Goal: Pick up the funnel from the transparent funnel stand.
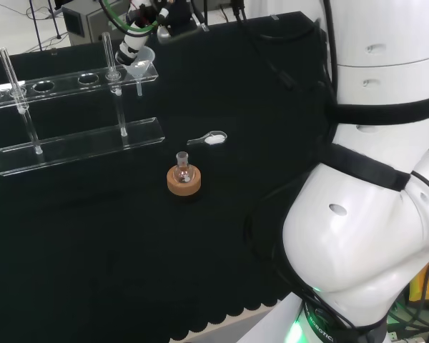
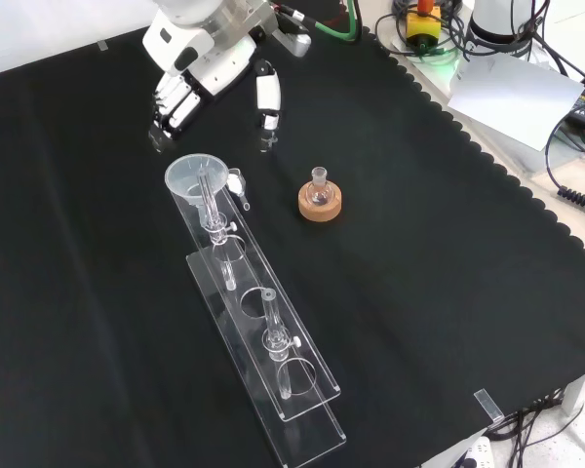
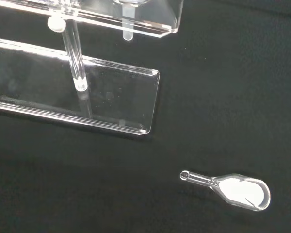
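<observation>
Black cloth covers the counter (image 2: 448, 283), its scalloped edge running along the right side of the front view. On it stands a long transparent funnel stand (image 2: 258, 346) of clear plastic, a flat base plate with an upper shelf pierced by round holes and carried on thin clear posts. A clear plastic funnel (image 2: 197, 177) sits in the end hole of that shelf, the end highest in the front view, its wide mouth up and its stem hanging down through the shelf; the wrist view shows the stem tip (image 3: 128, 30) poking below the shelf edge.

The black and white robot hand (image 2: 190, 93) hovers just above and beyond the funnel in the front view, fingers straight and pointing down, thumb (image 2: 267, 97) spread apart from them, holding nothing and not touching the funnel. In the head view the robot hand (image 1: 134, 44) is over part of the funnel (image 1: 141, 63).

A small round-bottomed glass flask (image 2: 319, 191) rests upright on a cork ring (image 2: 319, 205) to the right of the stand in the front view. Between the cork ring and the funnel lies a small clear plastic scoop (image 3: 231, 188) holding white powder, flat on the cloth.
</observation>
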Robot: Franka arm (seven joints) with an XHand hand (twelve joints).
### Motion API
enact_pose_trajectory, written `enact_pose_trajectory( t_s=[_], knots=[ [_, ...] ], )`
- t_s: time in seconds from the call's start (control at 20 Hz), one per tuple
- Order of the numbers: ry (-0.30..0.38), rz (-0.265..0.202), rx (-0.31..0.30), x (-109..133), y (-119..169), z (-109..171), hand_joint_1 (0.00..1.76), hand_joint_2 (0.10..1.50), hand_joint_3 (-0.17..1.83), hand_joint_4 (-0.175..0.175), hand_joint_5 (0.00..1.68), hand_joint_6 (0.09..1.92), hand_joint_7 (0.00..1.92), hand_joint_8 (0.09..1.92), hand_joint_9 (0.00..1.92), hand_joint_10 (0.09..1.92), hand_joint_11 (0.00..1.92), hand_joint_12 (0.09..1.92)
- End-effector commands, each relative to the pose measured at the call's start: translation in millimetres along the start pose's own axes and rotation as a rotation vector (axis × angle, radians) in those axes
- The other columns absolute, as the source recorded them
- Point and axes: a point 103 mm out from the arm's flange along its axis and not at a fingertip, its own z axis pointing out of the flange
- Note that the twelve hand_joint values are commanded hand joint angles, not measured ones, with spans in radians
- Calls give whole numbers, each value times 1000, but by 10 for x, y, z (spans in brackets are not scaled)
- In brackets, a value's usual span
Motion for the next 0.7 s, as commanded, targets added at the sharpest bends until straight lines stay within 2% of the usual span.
enact_pose_trajectory(
  t_s=[0.05,0.55,0.7],
  knots=[
    [-43,-7,23,79,56,-25,562,702,279,-59,36,87,0,547,183,877,349,1488],
    [-80,-4,39,102,199,25,566,692,296,-67,28,87,0,574,194,874,374,1472],
    [-84,-5,25,97,262,71,576,687,307,-71,31,87,0,600,198,872,381,1465]
  ],
)
